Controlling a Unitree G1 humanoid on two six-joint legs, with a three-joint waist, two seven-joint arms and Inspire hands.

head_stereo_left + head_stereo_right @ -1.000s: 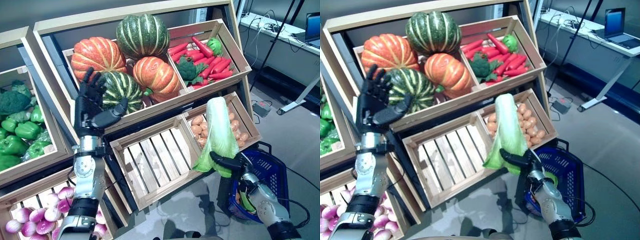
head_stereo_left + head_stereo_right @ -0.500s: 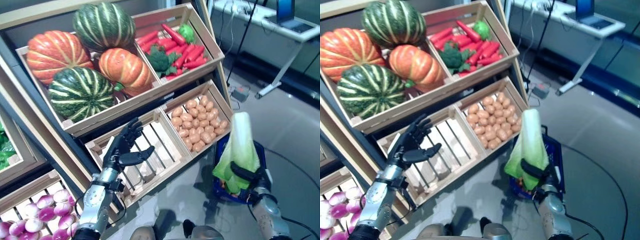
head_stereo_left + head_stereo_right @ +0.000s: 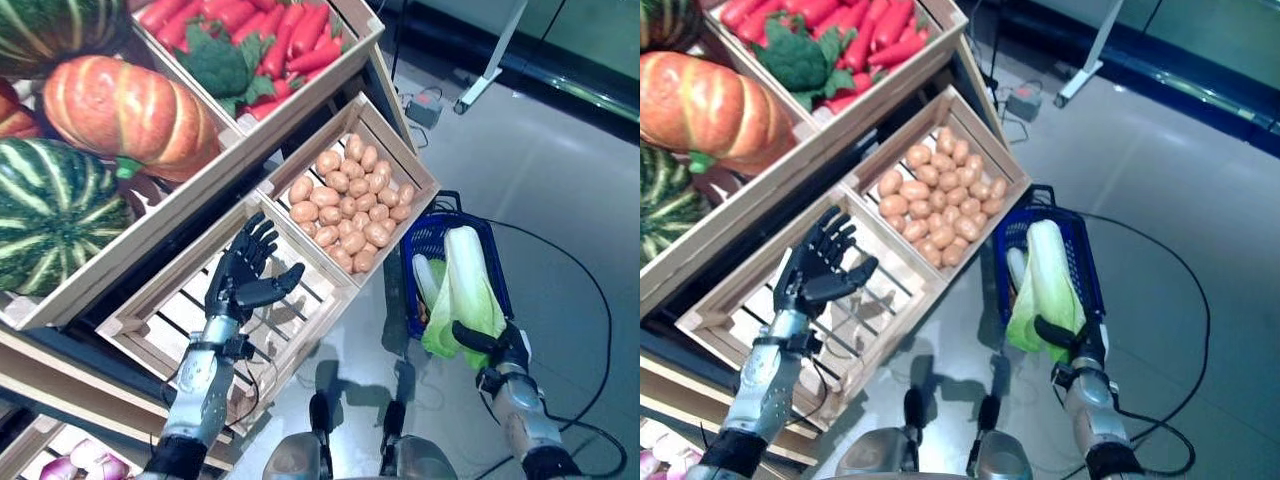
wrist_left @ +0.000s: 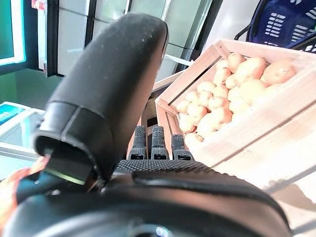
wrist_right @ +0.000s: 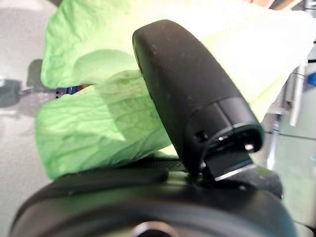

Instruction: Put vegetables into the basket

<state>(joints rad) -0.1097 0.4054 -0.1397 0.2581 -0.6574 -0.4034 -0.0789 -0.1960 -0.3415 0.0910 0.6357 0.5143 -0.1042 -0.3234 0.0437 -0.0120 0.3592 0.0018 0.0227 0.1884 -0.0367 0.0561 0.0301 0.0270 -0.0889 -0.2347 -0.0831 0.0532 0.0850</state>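
Cabbage (image 3: 462,292) gripped at its leafy end in the right hand (image 3: 494,346), thumb clamped across the leaves, hanging over the blue basket (image 3: 424,235) on the floor. Best lowered well inside the rim before letting go. Left hand (image 3: 243,276) spread, holding nothing, above the bare crate (image 3: 150,310).

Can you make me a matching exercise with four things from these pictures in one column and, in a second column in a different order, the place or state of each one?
Things:
1. cabbage
2. potatoes
3. left hand
4. blue basket

Places or states:
A. open, above the empty slatted crate
B. on the floor beside the shelves
C. gripped by the right hand above the basket
D. piled in a wooden crate

Pairs: 1-C, 2-D, 3-A, 4-B
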